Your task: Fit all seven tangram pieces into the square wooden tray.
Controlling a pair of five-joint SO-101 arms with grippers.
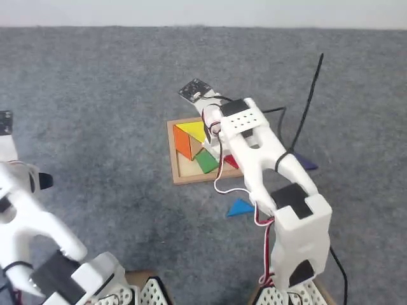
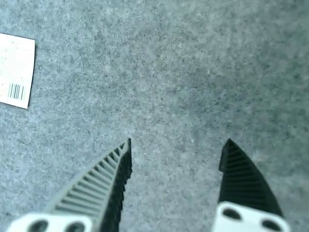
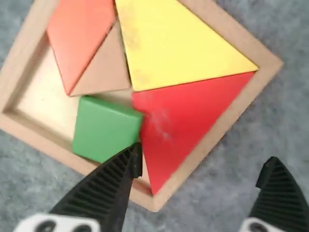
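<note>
counts: 7 pcs; 5 in the tray (image 1: 191,179), 2 out on the carpet (image 1: 95,95); 2 arms, 2 grippers
in tray: yellow triangle (image 3: 178,43), red triangle (image 3: 183,116), orange piece (image 3: 79,38), tan triangle (image 3: 108,67), green square (image 3: 104,128)
out: blue triangle (image 1: 240,207) near the tray's near corner, by the right arm (image 1: 267,165); purple piece (image 1: 308,163) on that arm's far side, apart from the tray
edges: yellow & red meet along one edge, each w/ a side against the rim; tan wedged btwn orange & yellow; green sits askew, one corner touching red
open room: bare tray floor in the corner beside orange & green; grey carpet open all round the tray
materials: tray pale wood, square, low rim; pcs flat, painted, sharp-cornered; carpet short, fuzzy
right gripper (image 3: 205,153): above the tray's edge by red & green; ribbed black fingers spread wide, holding nothing
left gripper (image 2: 177,142): over bare carpet, well apart from the tray; fingers wide apart, nothing btwn them; white card (image 2: 14,70) lies off to one side
</note>
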